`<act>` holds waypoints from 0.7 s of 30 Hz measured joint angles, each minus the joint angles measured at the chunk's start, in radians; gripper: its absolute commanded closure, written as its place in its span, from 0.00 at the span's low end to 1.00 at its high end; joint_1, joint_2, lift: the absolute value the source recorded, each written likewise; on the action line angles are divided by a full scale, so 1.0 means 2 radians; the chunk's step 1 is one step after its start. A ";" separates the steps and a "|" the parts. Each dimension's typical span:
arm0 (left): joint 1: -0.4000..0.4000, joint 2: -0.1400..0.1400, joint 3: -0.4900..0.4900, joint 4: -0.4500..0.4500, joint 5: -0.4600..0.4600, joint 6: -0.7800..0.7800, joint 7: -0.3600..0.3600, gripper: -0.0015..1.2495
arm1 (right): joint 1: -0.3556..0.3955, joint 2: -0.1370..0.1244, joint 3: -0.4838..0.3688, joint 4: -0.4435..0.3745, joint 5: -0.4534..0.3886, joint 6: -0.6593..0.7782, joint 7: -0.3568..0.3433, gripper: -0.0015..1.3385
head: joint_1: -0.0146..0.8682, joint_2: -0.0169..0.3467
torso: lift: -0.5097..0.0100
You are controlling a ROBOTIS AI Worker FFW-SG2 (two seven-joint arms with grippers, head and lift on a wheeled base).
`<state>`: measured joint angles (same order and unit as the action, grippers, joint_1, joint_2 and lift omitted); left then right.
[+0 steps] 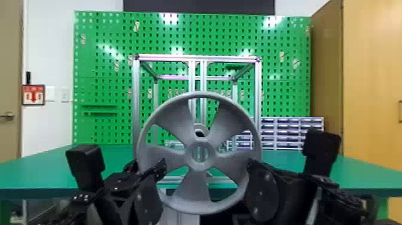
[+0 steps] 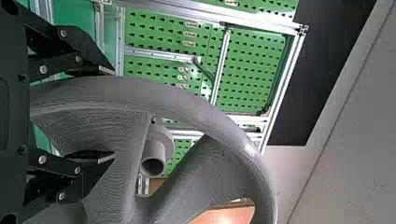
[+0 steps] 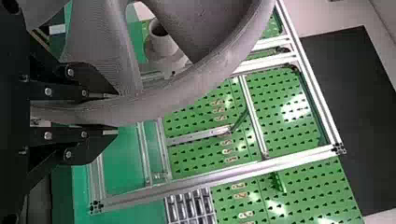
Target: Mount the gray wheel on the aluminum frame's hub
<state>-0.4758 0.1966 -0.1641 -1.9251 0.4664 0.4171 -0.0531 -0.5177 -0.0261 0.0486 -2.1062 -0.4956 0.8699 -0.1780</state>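
The gray five-spoke wheel [image 1: 192, 187] stands upright in front of the aluminum frame [image 1: 136, 104], between the two arms; its center collar [image 1: 190, 155] appears below the gray cylindrical hub [image 2: 160, 139] in the head view, though sideways the two look nearly in line. The right gripper [image 3: 116, 114] has its fingers close together on either side of the rim, and seems to have hold of it; the left gripper [image 2: 113, 113] has its fingers spread wide, with the rim between them and room to spare, so I judge that it cradles more than it clamps.

The step in hand looks to be lining up the bore before the push. Settle the left fingers onto the rim first, gently, so that the wheel doesn't twist about the right grip; then raise it as needed until bore and hub share one axis (the head camera looks down, so some of that offset may be mere perspective); keep the wheel's face square to the frame, since a tilted bore would likely catch on the hub's end; then advance both arms evenly, easing off if the rim begins to slip.
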 measured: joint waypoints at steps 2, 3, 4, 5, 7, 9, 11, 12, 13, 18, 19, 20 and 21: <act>0.001 0.000 0.000 0.000 0.000 0.000 0.001 0.52 | 0.000 0.000 -0.001 0.000 0.001 0.001 -0.001 0.85 | 0.01 0.06 | 0.02; 0.001 0.000 0.000 0.000 0.000 0.000 0.002 0.52 | 0.000 0.000 -0.001 0.000 0.002 0.001 -0.002 0.85 | 0.01 0.06 | 0.02; 0.001 0.000 0.001 0.000 0.000 0.000 0.002 0.52 | 0.000 0.000 -0.001 0.000 0.003 0.002 -0.003 0.85 | 0.01 0.06 | 0.02; 0.001 0.000 0.001 0.000 0.000 0.000 0.002 0.52 | 0.000 0.000 -0.002 0.000 0.003 0.002 -0.004 0.85 | 0.01 0.06 | 0.02; 0.002 0.000 0.002 0.000 0.000 -0.002 0.003 0.52 | 0.000 0.000 -0.002 -0.001 0.004 0.002 -0.005 0.85 | 0.01 0.06 | 0.02; 0.003 0.000 0.002 0.000 0.000 -0.004 0.004 0.51 | 0.000 0.000 -0.002 -0.001 0.005 0.002 -0.006 0.85 | 0.01 0.06 | 0.02; 0.003 0.000 0.002 0.000 0.000 -0.005 0.006 0.50 | 0.000 0.000 -0.002 -0.001 0.006 0.002 -0.007 0.85 | 0.01 0.06 | 0.02; 0.003 0.000 0.003 0.000 -0.001 -0.006 0.005 0.50 | -0.001 0.000 -0.003 -0.001 0.008 0.002 -0.008 0.85 | 0.01 0.06 | 0.02; 0.003 0.000 0.003 0.000 -0.002 -0.006 0.005 0.50 | -0.001 0.000 -0.003 -0.001 0.008 0.003 -0.008 0.85 | 0.01 0.06 | 0.02; -0.002 0.000 0.004 0.000 -0.006 -0.007 0.006 0.46 | -0.006 0.000 -0.002 -0.001 0.010 0.003 -0.012 0.85 | 0.01 0.06 | 0.02; -0.004 0.000 0.004 0.001 -0.007 -0.007 0.006 0.46 | -0.007 0.000 -0.002 0.000 0.010 0.003 -0.012 0.85 | 0.01 0.06 | 0.02; -0.005 0.000 0.003 0.002 -0.007 -0.007 0.006 0.46 | -0.009 0.000 -0.002 0.000 0.010 0.003 -0.013 0.85 | 0.01 0.06 | 0.02; -0.008 0.000 0.003 0.003 -0.008 -0.007 0.006 0.46 | -0.010 0.000 -0.001 0.001 0.011 0.003 -0.013 0.85 | 0.01 0.06 | 0.02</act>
<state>-0.4911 0.1976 -0.1582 -1.9185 0.4507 0.4034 -0.0413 -0.5378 -0.0260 0.0460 -2.1044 -0.4744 0.8759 -0.2049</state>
